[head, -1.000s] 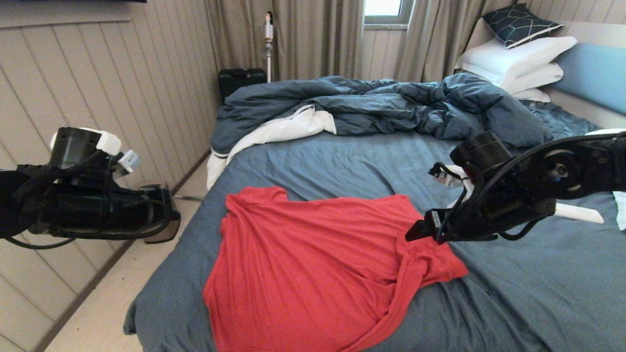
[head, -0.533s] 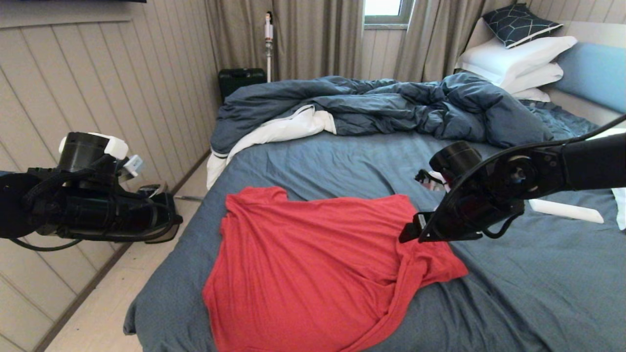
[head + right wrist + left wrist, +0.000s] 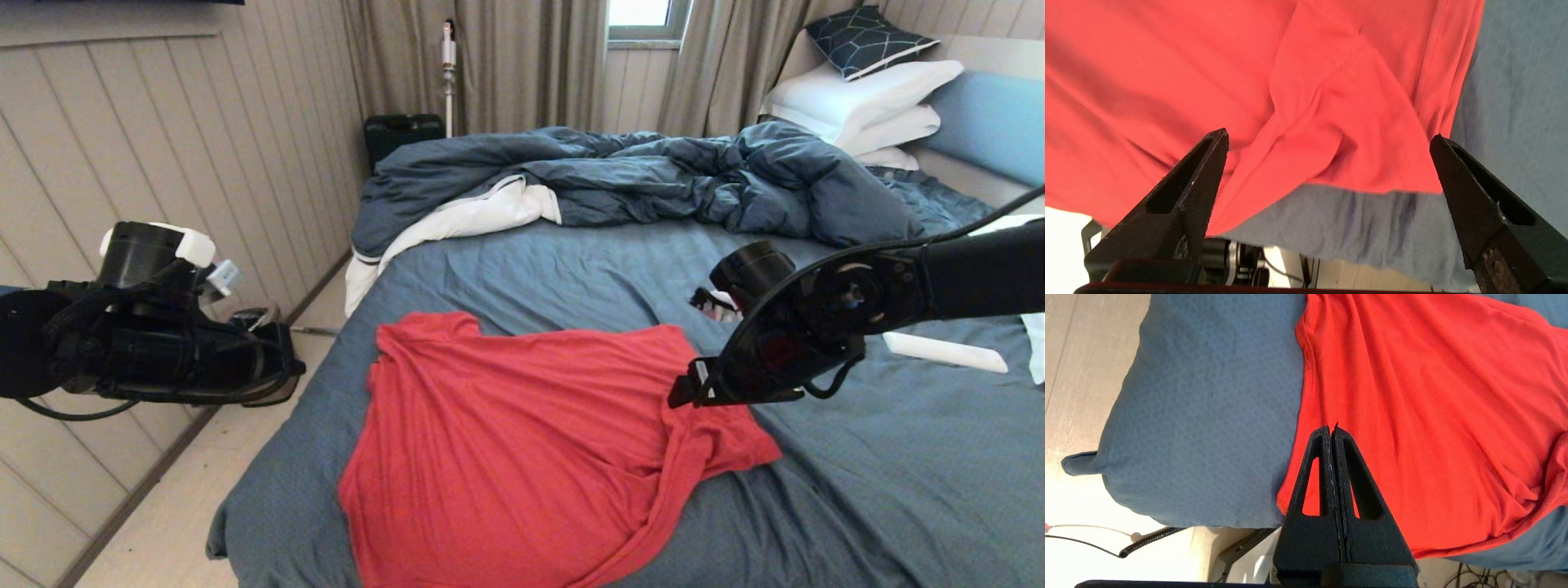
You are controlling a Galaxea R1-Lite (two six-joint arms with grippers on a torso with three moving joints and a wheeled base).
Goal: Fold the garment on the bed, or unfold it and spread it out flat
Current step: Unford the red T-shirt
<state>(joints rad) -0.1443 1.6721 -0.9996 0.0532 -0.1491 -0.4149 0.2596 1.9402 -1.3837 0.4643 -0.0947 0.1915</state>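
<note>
The garment (image 3: 522,441), a plain red T-shirt, lies mostly spread on the near part of the bed (image 3: 571,269), its right side bunched into a diagonal fold. My right gripper (image 3: 682,392) hangs just over that bunched right edge. In the right wrist view my right gripper (image 3: 1327,136) is open wide, the garment (image 3: 1167,81) and the sheet (image 3: 1372,220) showing between the fingers with nothing gripped. My left gripper (image 3: 286,371) is held off the bed's left side above the floor. The left wrist view shows my left gripper (image 3: 1332,428) shut and empty, pointing at the garment's (image 3: 1433,396) left hem.
A rumpled dark blue duvet (image 3: 653,175) with white lining lies across the far half of the bed. White pillows (image 3: 865,98) and a dark cushion (image 3: 865,37) are stacked at the headboard. A white object (image 3: 947,351) lies on the sheet under my right arm. A black case (image 3: 400,135) stands on the floor.
My right arm has swung left and slightly down, bringing its open gripper over the garment's bunched right edge. The left arm shifted slightly down and right. The garment has not moved.
</note>
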